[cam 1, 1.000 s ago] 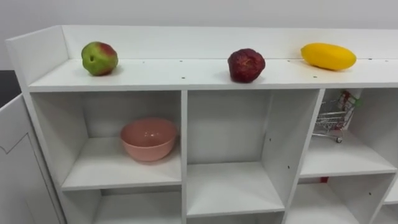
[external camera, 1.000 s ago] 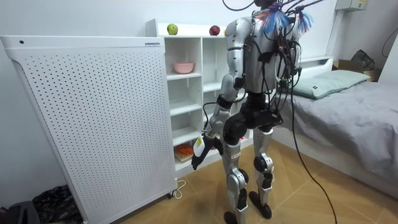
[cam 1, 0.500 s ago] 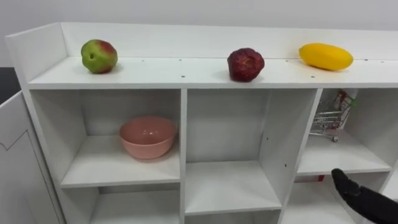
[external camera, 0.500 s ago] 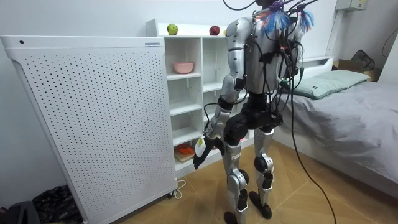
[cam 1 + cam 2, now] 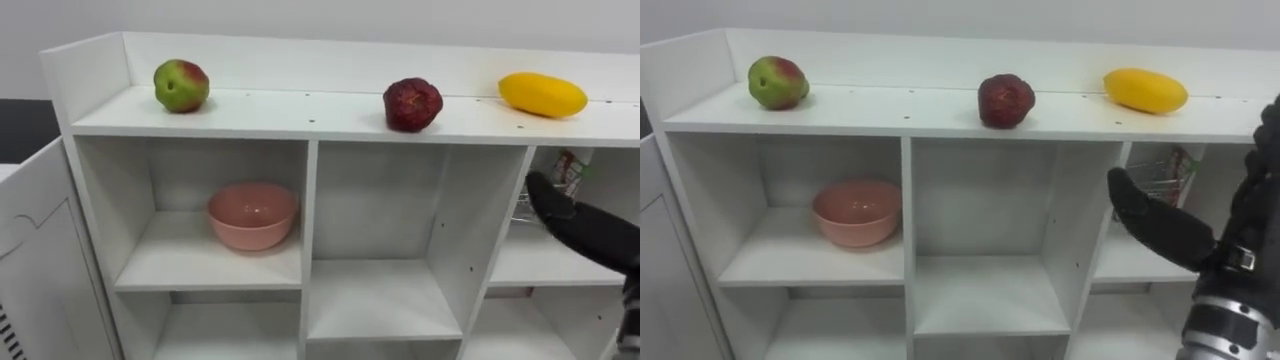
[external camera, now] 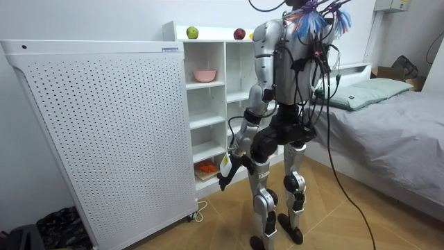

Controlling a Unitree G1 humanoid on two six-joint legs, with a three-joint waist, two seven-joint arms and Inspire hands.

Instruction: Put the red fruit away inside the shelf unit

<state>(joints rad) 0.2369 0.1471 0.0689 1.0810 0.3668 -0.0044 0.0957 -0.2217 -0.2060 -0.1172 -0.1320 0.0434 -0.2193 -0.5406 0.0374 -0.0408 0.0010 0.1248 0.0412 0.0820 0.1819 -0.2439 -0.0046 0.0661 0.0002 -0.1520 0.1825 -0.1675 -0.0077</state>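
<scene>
— Standing at the white closet (image 6: 208,104), was it?
— Yes, upright and facing it, with a perforated white panel (image 6: 104,132) at the room view's left and a bed (image 6: 395,125) at its right
— Where was the fruit?
— All three pieces lay on the top shelf (image 5: 300,118), well apart: a green-and-red apple (image 5: 181,85) toward the left end, a dark red fruit (image 5: 412,104) near the middle, a yellow fruit (image 5: 543,94) toward the right. Neither hand touched them
— And the hands?
— The right hand (image 5: 1155,228) was raised in front of the upper right compartment, lower than the yellow fruit, its fingers (image 5: 1124,192) open and the thumb wide apart from them, holding nothing. A small wire cart (image 5: 1160,178) stood in that compartment behind it. The left hand (image 6: 226,175) hung low by the thigh, in front of the lower shelves; whether its fingers were apart or curled I could not tell
— Anything else inside?
— A pink bowl (image 5: 252,214) sat upright in the upper left compartment
</scene>
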